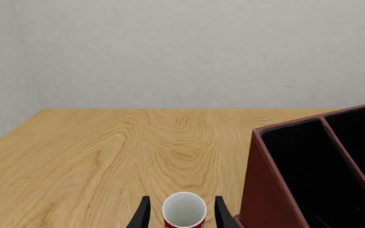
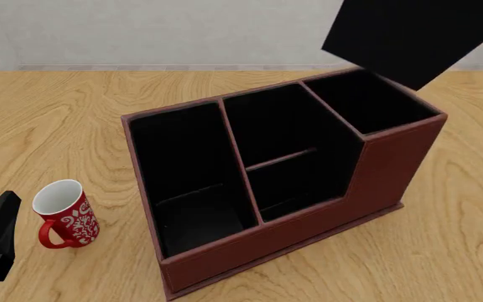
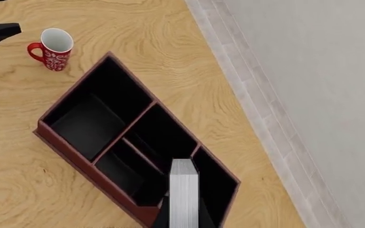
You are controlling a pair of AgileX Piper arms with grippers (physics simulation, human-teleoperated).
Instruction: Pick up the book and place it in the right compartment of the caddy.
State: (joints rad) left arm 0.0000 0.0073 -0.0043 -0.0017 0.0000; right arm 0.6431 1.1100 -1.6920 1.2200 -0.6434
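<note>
Left wrist view: my left gripper [image 1: 182, 216] stands spread with nothing held, the red mug [image 1: 184, 210] sitting between its fingers and apart from both. The caddy [image 1: 268, 190] rises just beside that gripper. If I nudge this arm I could tip the mug or bump the caddy wall, so I would leave it parked.

Front view: the book [image 2: 417, 38] hangs above the far corner of the caddy, over the right compartment [image 2: 367, 100], tilted, its black cover toward the camera. All four cells look empty; the mug seems empty too. The right gripper itself is hidden behind the book here.

Right wrist view: my right gripper [image 3: 184, 216] is pinching the book, whose white page edges run straight ahead of the fingers. The right compartment lies directly beneath the book's leading end. My worry is fit: the book looks about as wide as the cell, so a twisted descent could catch a corner on a wall, jam, or shove the caddy.
</note>
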